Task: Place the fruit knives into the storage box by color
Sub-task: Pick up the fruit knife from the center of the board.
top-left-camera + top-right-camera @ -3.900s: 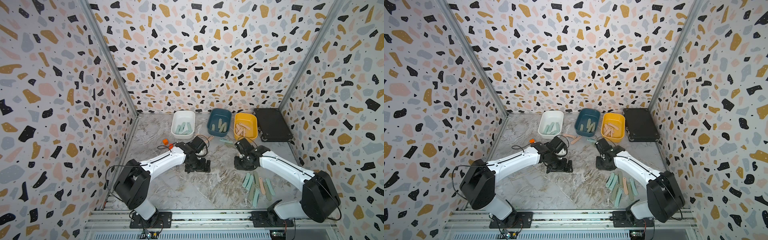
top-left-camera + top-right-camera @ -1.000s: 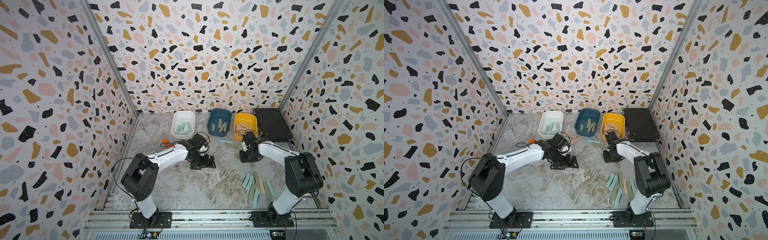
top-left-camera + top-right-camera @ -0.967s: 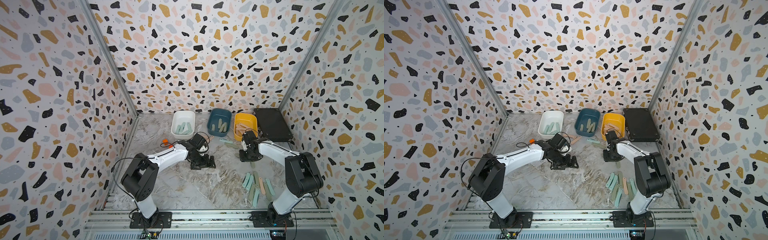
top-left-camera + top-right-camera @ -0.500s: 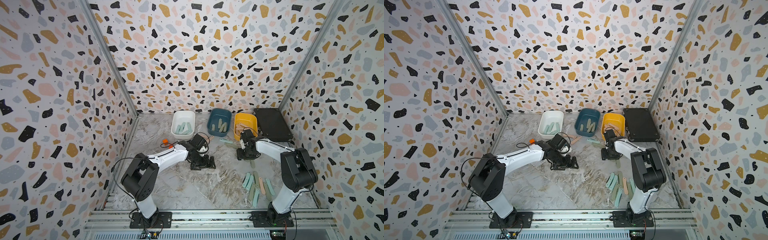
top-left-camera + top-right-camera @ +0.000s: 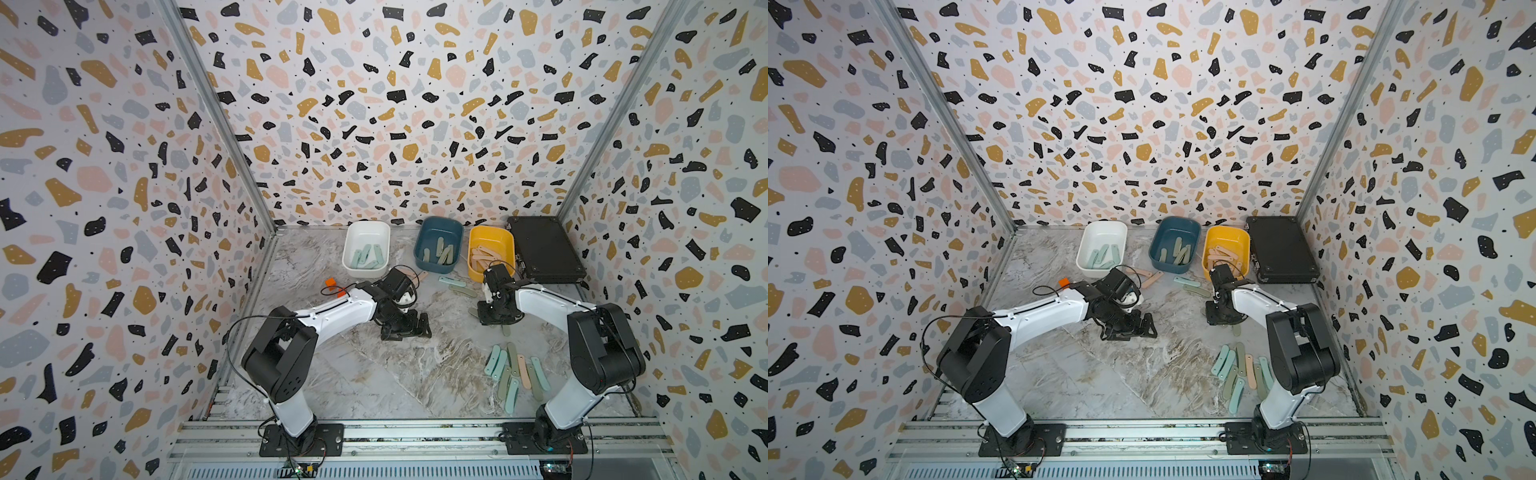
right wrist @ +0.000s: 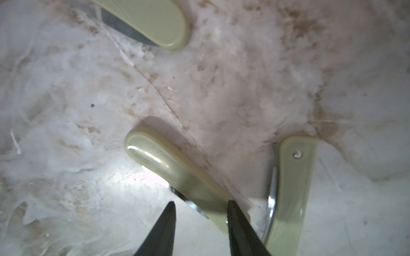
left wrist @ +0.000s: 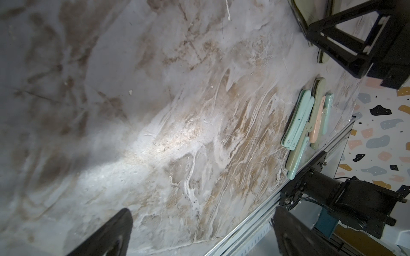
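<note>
My right gripper (image 5: 494, 318) (image 6: 200, 206) is down on the table in front of the yellow tub (image 5: 476, 274). Its jaws stand narrow around one end of a sage green fruit knife (image 6: 168, 164) lying flat. One finger touches the handle, and a sliver of table shows between the other finger and the blade edge. Two more green knives (image 6: 292, 177) (image 6: 155, 22) lie close by. My left gripper (image 5: 409, 328) (image 7: 202, 210) is wide open over bare table, holding nothing. The white tub (image 5: 363, 272) holds mint knives, the teal tub (image 5: 434, 270) green ones, the yellow tub peach ones.
A pile of mixed knives (image 5: 515, 374) (image 7: 306, 124) lies at the front right beside the right arm's base. A mint knife (image 5: 451, 281) and a green one (image 5: 463, 291) lie before the teal tub, and peach knives (image 5: 1148, 276) lie by the left wrist. Orange blocks (image 5: 330, 282) sit at the left, a black case (image 5: 544, 249) at the back right.
The right gripper shifted slightly toward the front, and its arm swung. The left arm has stayed where it was, still open.
</note>
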Motion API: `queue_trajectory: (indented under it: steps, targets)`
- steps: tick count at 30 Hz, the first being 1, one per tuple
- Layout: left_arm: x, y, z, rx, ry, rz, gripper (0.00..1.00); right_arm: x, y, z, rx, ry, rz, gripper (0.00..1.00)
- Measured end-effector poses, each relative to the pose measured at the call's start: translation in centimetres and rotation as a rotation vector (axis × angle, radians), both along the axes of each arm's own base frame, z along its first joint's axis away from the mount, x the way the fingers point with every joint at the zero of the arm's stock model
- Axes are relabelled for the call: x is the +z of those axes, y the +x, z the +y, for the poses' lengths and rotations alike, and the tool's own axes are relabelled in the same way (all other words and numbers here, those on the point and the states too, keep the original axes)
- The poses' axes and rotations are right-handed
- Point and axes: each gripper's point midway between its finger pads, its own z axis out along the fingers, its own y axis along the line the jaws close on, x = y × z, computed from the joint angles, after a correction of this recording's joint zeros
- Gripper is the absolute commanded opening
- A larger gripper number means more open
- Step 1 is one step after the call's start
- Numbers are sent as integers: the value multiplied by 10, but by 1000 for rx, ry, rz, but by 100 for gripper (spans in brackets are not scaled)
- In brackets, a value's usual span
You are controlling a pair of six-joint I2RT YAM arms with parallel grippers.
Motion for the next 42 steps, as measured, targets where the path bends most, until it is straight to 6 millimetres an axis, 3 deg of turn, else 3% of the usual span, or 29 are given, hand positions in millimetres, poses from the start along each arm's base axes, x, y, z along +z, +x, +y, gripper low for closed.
queue_trajectory:
  steps: [4,7,10,19,32,42]
  targets:
    - [0,0,0,0,0,0,99,2,-15,8,21,24,37,43]
    - [0,0,0,0,0,0,99,7,-23,7,29,15,50,56]
    - [0,0,0,0,-1,0,99,10,-25,3,27,-6,48,59]
    - [0,0,0,0,-1,-1,99,-12,-37,-2,13,-31,117,42]
    - [1,0,0,-1,-4,-1,99,-13,-27,-3,3,-52,98,36]
    - [2,0,0,0,-5,0,99,-11,-20,5,11,-9,74,17]
